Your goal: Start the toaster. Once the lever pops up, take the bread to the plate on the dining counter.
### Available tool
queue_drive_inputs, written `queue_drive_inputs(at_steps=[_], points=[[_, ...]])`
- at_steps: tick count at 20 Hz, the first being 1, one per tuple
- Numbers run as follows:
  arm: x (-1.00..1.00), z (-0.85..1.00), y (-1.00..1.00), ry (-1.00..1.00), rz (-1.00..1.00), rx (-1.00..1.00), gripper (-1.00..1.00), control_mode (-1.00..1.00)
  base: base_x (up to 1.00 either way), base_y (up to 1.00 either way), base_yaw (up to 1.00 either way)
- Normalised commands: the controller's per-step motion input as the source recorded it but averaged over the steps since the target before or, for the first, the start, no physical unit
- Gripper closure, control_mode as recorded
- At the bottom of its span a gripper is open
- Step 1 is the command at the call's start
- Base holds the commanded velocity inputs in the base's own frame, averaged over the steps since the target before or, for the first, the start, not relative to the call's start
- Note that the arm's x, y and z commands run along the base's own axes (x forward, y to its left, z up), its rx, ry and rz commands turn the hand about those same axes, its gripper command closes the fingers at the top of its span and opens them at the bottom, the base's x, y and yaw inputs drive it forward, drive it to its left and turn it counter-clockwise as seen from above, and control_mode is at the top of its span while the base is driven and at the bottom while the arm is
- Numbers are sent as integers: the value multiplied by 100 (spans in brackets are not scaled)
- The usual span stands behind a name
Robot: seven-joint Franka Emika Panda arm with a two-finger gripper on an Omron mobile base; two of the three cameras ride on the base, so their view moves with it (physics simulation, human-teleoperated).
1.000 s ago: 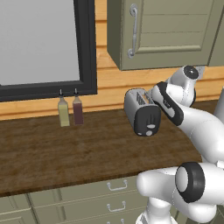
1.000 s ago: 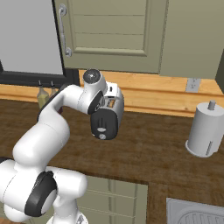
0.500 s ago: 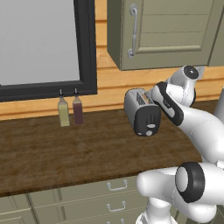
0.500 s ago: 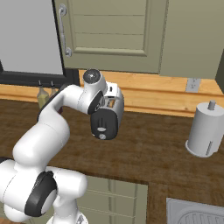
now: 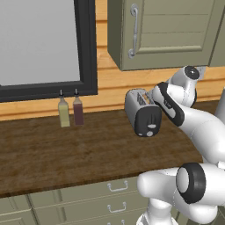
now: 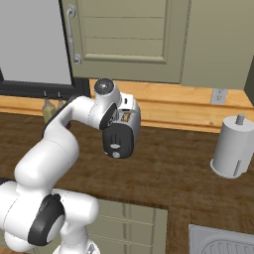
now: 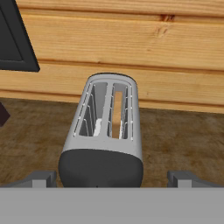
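The toaster (image 5: 143,112) is placed on the dark wood surface (image 5: 66,149), close to the wooden back wall (image 7: 131,39), with its black end panel (image 6: 117,141) turned toward the robot. In the hand view, a tan slice of bread (image 7: 116,114) is seen standing in the right-hand slot; the left-hand slot is seen without a slice. The gripper (image 7: 112,177) is positioned just short of the black end panel, with the jaws spread wide to either side of it. Two bottles (image 5: 70,110) are located well to the left, below a black-framed window (image 5: 85,48). A paper towel roll (image 6: 231,149) is located to the right.
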Motion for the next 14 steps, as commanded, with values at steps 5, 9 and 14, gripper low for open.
queue_drive_inputs(at_steps=[5, 9, 14], points=[[0, 0, 0, 0, 0, 0, -100, -100, 0, 0, 0], [0, 0, 0, 0, 0, 0, -100, -100, 0, 0, 0], [0, 0, 0, 0, 0, 0, -100, -100, 0, 0, 0]])
